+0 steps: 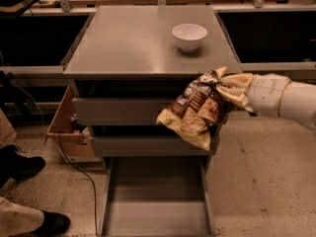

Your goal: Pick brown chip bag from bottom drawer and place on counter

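Single arm reaching in from the right, seen from the near side of the grey cabinet. The gripper (226, 89) is closed on the upper right end of the brown chip bag (196, 110). It holds the bag in the air in front of the cabinet's right half, level with the two shut upper drawers (123, 111). The rest of the bag hangs down and to the left from the pinch, and its lower tan edge reaches the second drawer front. The bottom drawer (155, 194) stands pulled out toward the near side with a bare floor. The counter (133, 38) lies above and beyond the bag and carries only a white bowl (189, 36) at its far right.

Risks, as judged from this pose:
- **Snagging:** most of the bag hangs below the counter's near edge. A move toward the far side without enough lift would probably drag it against that edge or the drawer fronts.
- **Slipping:** the grip is on one end of a crinkly film only. A snag or a quick swing could pull the bag free, dropping it into the open drawer or onto the floor to the right.
- **Striking the bowl:** the bowl sits nearly in line with the arm's approach. A placement aimed far and right could knock it, so the counter's open left and near area looks safer.
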`<action>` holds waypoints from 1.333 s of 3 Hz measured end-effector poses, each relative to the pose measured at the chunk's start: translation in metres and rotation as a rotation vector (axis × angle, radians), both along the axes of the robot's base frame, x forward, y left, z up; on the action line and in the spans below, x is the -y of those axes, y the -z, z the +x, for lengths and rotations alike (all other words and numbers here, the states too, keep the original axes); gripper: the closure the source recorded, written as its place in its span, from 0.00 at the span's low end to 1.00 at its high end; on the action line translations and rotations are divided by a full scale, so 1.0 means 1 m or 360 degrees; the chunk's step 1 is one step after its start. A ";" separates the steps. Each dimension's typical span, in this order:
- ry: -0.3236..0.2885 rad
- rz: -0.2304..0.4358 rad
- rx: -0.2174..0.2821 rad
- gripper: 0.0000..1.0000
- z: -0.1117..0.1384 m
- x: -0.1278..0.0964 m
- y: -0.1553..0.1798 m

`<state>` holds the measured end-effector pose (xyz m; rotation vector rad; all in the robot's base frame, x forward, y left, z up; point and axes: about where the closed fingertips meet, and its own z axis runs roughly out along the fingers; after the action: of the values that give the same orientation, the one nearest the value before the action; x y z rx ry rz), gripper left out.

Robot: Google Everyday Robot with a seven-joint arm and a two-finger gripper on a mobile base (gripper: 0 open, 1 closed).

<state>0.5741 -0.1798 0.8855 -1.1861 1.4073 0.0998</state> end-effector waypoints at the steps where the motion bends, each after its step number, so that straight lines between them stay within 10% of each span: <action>1: -0.0016 -0.0013 0.0128 1.00 0.026 -0.004 -0.057; 4: -0.0084 0.0153 0.0335 1.00 0.150 -0.087 -0.147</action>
<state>0.7238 -0.0925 1.0322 -1.1201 1.1752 0.0765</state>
